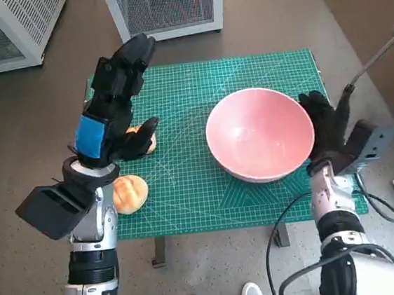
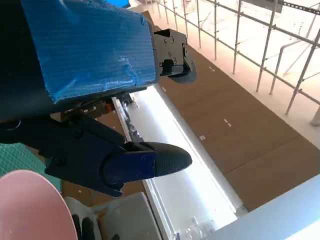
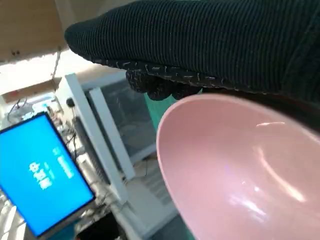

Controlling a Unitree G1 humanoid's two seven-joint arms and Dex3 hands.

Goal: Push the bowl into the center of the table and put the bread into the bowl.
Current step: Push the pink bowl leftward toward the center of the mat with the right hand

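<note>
While the pink bowl [image 1: 260,134] sits at about three o'clock from the middle of the green cutting mat [image 1: 187,191], the gloved right hand [image 1: 324,126] stands flat against the bowl's right rim, fingers extended and holding nothing, placed, it appears, to shove the bowl toward nine o'clock and the centre of the table. In the right wrist view the glove lies just over the bowl's rim, touching or very nearly so.

Over at the mat's nine o'clock edge, the blue-taped left hand [image 1: 122,92] is raised above the surface with its fingers spread and empty. It hovers over one bread roll [image 1: 144,137], which peeks out from beneath it; the thumb does not touch that roll. A second roll [image 1: 129,193] lies near the mat's seven o'clock corner, apart from the hand.

By the look of it, the push is the step in hand, and the bread waits until the bowl is centred. White mesh cabinets [image 1: 168,6] stand beyond twelve o'clock.
</note>
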